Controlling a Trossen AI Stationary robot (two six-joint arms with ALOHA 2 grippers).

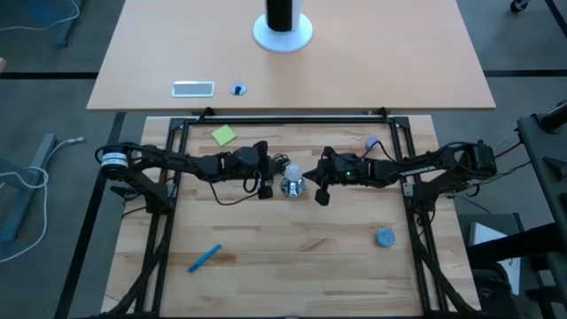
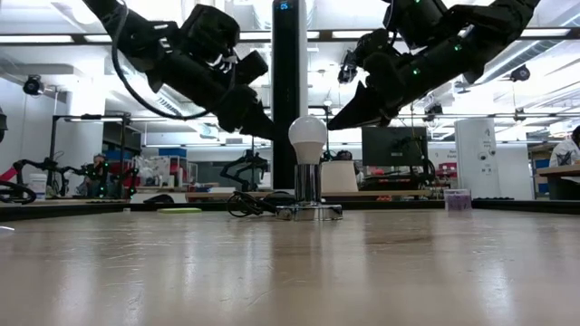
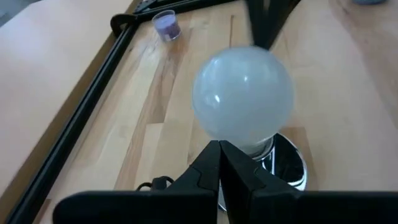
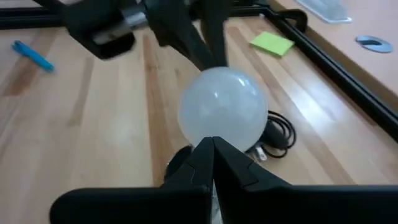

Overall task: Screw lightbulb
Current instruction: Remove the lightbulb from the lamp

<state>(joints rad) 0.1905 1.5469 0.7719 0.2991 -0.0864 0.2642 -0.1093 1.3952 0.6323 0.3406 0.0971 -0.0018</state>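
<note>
The lightbulb [image 2: 307,136] is seated upright in the shiny metal socket [image 2: 309,211], which stands on the wooden table [image 1: 292,248] near its middle. The socket is used as the landmark.

Nearest the front edge, a blue pen [image 1: 204,258] lies well to the socket's left, and a blue-grey round cap [image 1: 384,237] lies well to its right.

The left gripper [image 1: 265,188] is held just beside the bulb on its left, jaws pressed together and pinching nothing. The right gripper [image 1: 322,195] is held just beside the bulb on its right, jaws likewise pressed together and empty. In the low view both grippers are seen raised above the socket, angled down toward the bulb.

A black cord [image 4: 277,132] is coiled just beside the socket.

Farther back, a green sticky note [image 1: 224,135] lies to the socket's left and a small purple cup [image 1: 371,142] to its right.
</note>
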